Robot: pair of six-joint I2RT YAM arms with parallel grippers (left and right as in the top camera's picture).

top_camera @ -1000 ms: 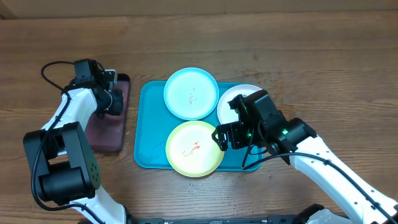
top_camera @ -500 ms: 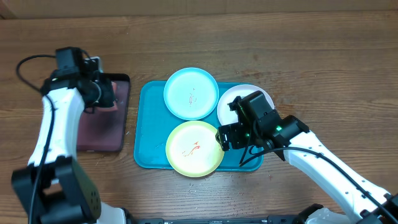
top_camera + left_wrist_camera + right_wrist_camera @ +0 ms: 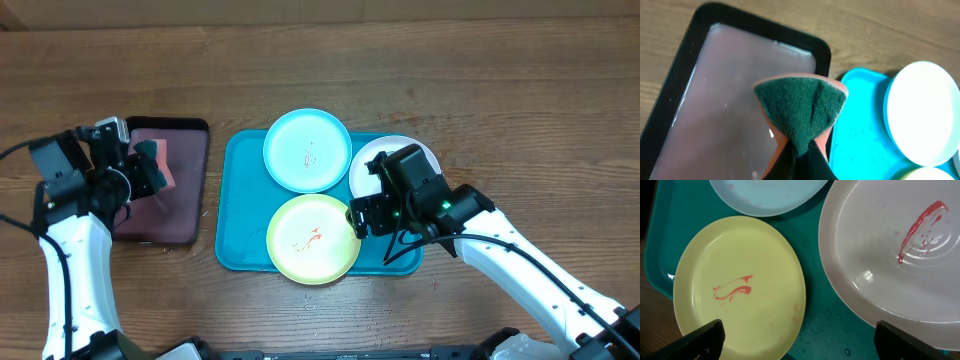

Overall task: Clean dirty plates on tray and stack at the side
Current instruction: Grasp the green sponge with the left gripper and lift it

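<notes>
Three plates lie on the turquoise tray (image 3: 238,205): light blue (image 3: 307,150) at the back, yellow-green (image 3: 312,238) in front, white (image 3: 400,148) at the right, partly under my right arm. Each shows red smears. My right gripper (image 3: 362,218) hovers open over the gap between the yellow-green plate (image 3: 740,285) and the white plate (image 3: 900,255), with nothing between its fingers (image 3: 705,340). My left gripper (image 3: 148,168) is shut on a dark green sponge (image 3: 802,105) with an orange underside, held above the small tray.
A small black-rimmed tray (image 3: 172,205) with a wet pinkish inside lies left of the turquoise tray (image 3: 860,130). Wooden table surrounds both trays. The light blue plate (image 3: 922,110) shows at the right of the left wrist view.
My left arm has moved up and slightly to the left, lifting the sponge off the small tray; the gripper now points right. My right gripper has barely shifted.
</notes>
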